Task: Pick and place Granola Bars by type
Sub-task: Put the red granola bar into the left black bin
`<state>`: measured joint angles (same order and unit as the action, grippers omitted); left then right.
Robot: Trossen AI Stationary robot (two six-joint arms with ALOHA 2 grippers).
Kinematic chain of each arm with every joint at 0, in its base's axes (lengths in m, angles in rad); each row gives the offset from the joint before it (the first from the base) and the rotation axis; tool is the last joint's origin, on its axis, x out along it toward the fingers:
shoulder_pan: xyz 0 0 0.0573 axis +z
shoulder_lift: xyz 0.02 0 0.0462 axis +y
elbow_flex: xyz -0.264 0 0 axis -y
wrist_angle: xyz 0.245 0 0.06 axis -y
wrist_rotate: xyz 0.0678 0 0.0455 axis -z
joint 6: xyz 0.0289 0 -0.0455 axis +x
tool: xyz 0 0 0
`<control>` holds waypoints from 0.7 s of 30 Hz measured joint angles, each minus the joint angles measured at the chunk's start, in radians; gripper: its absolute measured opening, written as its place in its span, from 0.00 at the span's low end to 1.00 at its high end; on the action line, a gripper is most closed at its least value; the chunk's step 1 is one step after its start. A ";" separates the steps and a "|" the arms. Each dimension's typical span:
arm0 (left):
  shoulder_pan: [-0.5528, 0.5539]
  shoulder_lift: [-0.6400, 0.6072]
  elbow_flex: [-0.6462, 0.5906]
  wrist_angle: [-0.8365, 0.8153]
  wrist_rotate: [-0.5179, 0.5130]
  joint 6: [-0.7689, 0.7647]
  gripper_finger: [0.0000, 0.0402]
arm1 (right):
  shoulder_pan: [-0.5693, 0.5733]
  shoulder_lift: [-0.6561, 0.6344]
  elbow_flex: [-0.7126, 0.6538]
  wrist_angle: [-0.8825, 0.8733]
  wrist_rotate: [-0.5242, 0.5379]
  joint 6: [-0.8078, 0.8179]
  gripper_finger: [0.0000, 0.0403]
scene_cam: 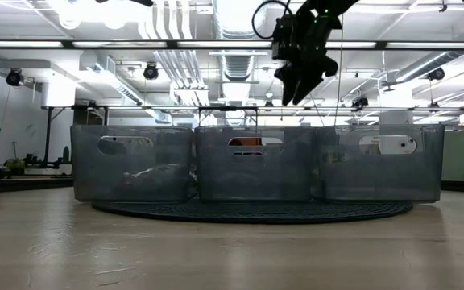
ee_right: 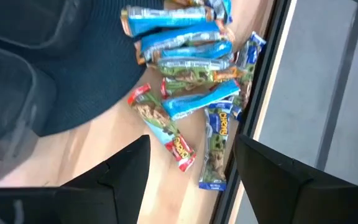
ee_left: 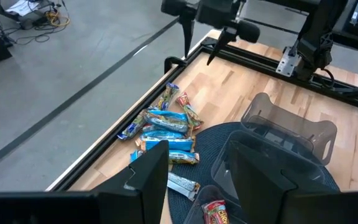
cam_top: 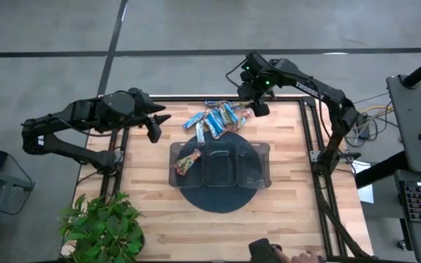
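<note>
Several foil-wrapped granola bars (cam_top: 214,118), light blue, dark blue and red, lie in a loose pile (ee_right: 191,68) on the wood by the table's far edge. One red bar (cam_top: 188,162) lies in the left compartment of the dark three-compartment tray (cam_top: 258,164). My right gripper (ee_right: 194,180) hangs open above the pile's right end (cam_top: 254,104), fingers slanting down, a red bar (ee_right: 163,127) and a dark blue bar (ee_right: 217,146) below it. My left gripper (cam_top: 154,130) waits open and empty above the table's far left, seen also in its wrist view (ee_left: 197,186).
The tray stands on a round dark mat (cam_top: 221,199) at mid-table. A black frame rail (ee_right: 263,81) runs right behind the pile. A potted plant (cam_top: 104,226) sits at the near left corner. A dark object (cam_top: 267,250) and a person's hand (cam_top: 302,256) show at the near edge.
</note>
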<state>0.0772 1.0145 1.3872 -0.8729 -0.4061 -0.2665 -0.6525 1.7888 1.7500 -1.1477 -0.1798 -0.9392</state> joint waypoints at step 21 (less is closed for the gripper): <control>0.000 0.000 0.000 -0.002 -0.016 -0.001 0.38 | 0.000 0.270 -0.001 0.014 0.134 -0.164 0.56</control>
<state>0.0772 1.0145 1.3872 -0.8753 -0.4217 -0.2676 -0.6529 2.0588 1.7489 -1.1333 -0.0457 -1.1035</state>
